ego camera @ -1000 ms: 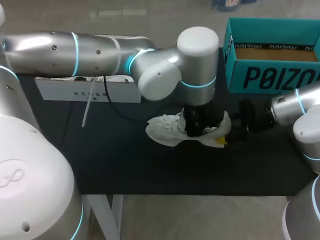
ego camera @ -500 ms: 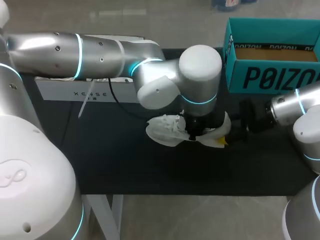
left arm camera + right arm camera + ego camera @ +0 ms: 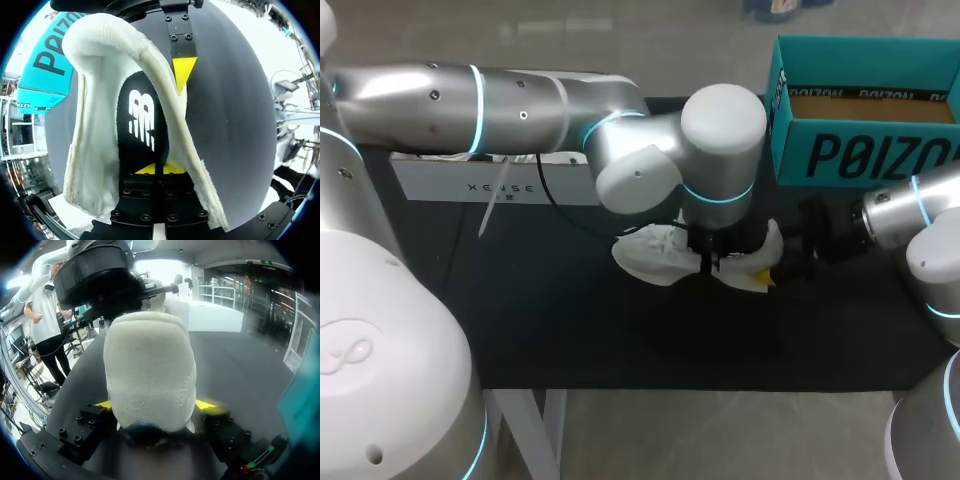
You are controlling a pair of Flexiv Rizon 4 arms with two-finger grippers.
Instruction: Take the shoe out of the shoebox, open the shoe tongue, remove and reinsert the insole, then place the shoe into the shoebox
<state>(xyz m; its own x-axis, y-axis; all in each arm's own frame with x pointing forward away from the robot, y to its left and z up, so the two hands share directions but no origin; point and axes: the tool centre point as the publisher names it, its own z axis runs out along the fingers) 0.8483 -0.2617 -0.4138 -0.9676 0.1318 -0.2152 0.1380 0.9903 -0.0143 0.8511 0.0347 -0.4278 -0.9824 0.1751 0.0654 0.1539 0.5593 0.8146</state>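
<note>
1. Shoe (image 3: 650, 255): on surface (image 3: 570, 330), heel clamped in right end effector (image 3: 155, 404), long axis running straight ahead of it.
2. Left end effector (image 3: 155, 169): tips together, inside shoe, on insole (image 3: 142, 120); hold unclear.

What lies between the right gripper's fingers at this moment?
The heel of the white shoe fills the right gripper, with a yellow tip against each side of it. The right wrist view shows this.

Black table (image 3: 570, 330): white shoe (image 3: 645, 255) mid, teal shoebox (image 3: 860, 150) right rear, white box (image 3: 470, 180) left rear.
</note>
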